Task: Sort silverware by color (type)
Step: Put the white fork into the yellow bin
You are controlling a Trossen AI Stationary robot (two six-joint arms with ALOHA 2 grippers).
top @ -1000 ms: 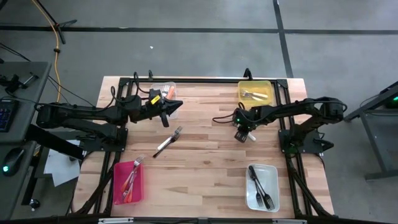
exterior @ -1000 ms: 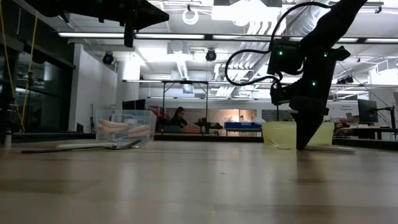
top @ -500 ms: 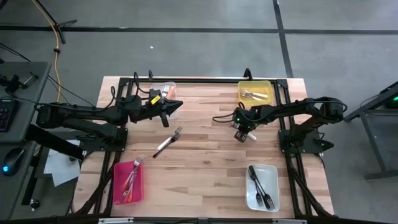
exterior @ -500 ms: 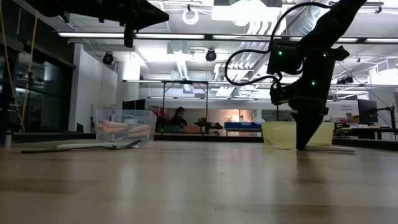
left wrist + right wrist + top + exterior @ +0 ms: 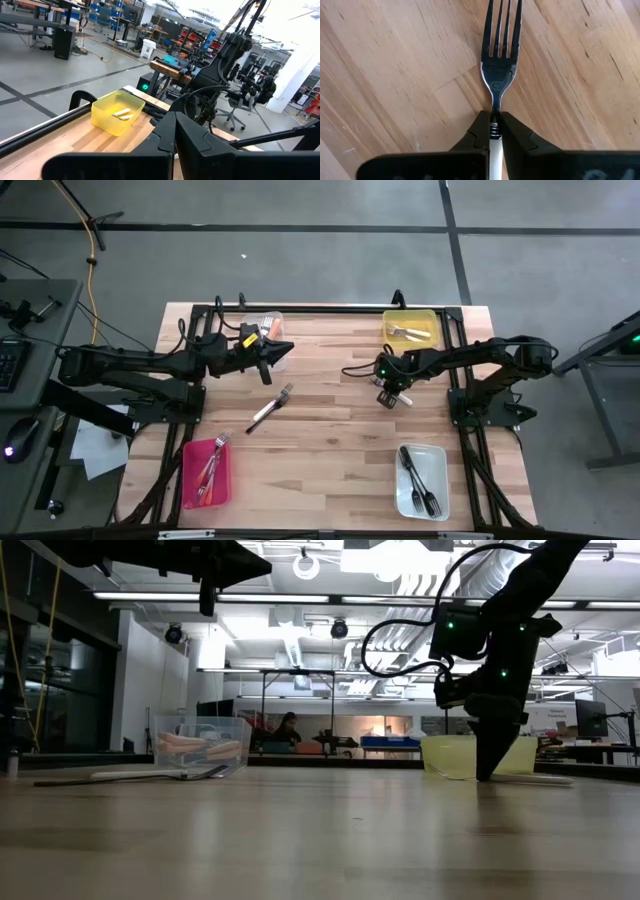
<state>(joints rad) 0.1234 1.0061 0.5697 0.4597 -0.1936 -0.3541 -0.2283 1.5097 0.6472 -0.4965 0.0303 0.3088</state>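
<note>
From above, the wooden surface carried four bins. A clear bin with orange-handled pieces sat at the upper left, a yellow bin with pale-handled pieces at the upper right, a pink bin with red-handled forks at the lower left, and a white bin with dark forks at the lower right. One fork with a dark handle lay loose on the wood, left of centre. The left pincer hung just beside the clear bin, its fingers drawn together on nothing. The right pincer pointed down at the wood, right of centre, below the yellow bin.

At table height, the loose fork lay flat at the left of the frame in front of the clear bin. The right pincer stood tip-down on the surface at the right, in front of the yellow bin. The left pincer showed at the top left, well above the wood. A person sat far back in the room.

The left wrist view looked past that arm's closed fingers to the yellow bin at centre left and the right arm behind it.

The right wrist view showed a white-handled fork lying on the wood, tines toward the top of the frame. The right pincer was clamped on its neck, where metal meets handle.
</note>
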